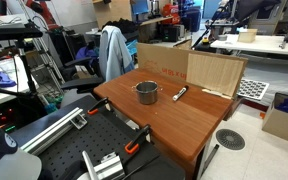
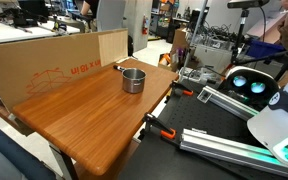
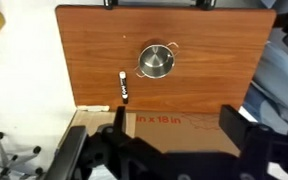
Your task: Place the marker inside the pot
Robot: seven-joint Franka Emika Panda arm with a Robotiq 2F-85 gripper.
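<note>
The grey steel pot [image 3: 156, 61] stands upright on the wooden table [image 3: 94, 50], and it shows in both exterior views [image 1: 147, 92] [image 2: 133, 80]. The black marker [image 3: 124, 87] lies flat on the table beside the pot, near the cardboard sheet; it also shows in both exterior views [image 1: 180, 93] [image 2: 121, 66]. My gripper [image 3: 177, 125] is open and empty. It hangs high above the cardboard at the table's edge, well apart from both marker and pot. The gripper does not show in the exterior views.
A cardboard sheet [image 1: 184, 68] [image 2: 44, 65] printed "in x 18 in" [image 3: 174, 125] stands against the table's far edge. Orange clamps [image 2: 162, 128] [image 1: 134, 146] sit on the black board along the table's near edge. Metal rails [image 1: 104, 165] and office clutter surround the table.
</note>
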